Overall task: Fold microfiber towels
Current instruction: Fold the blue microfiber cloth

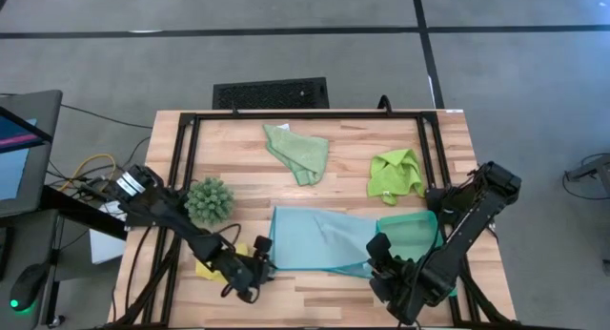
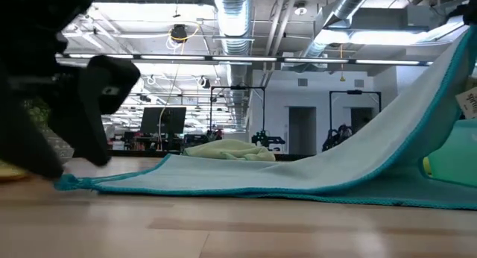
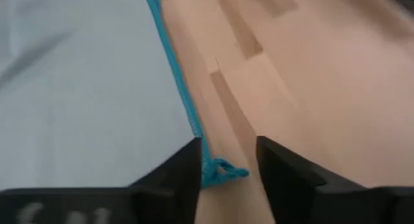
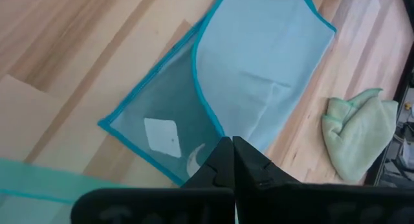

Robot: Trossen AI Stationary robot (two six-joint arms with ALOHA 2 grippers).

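Blue towel (image 1: 315, 239) lies spread near the front of the table (image 1: 353, 192), one corner between the parted fingers of the left gripper (image 3: 228, 160), an edge lifted and pinched in the closed right gripper (image 4: 231, 160). Behind it lie a sage towel (image 1: 298, 151) and a lime towel (image 1: 395, 174), both crumpled.
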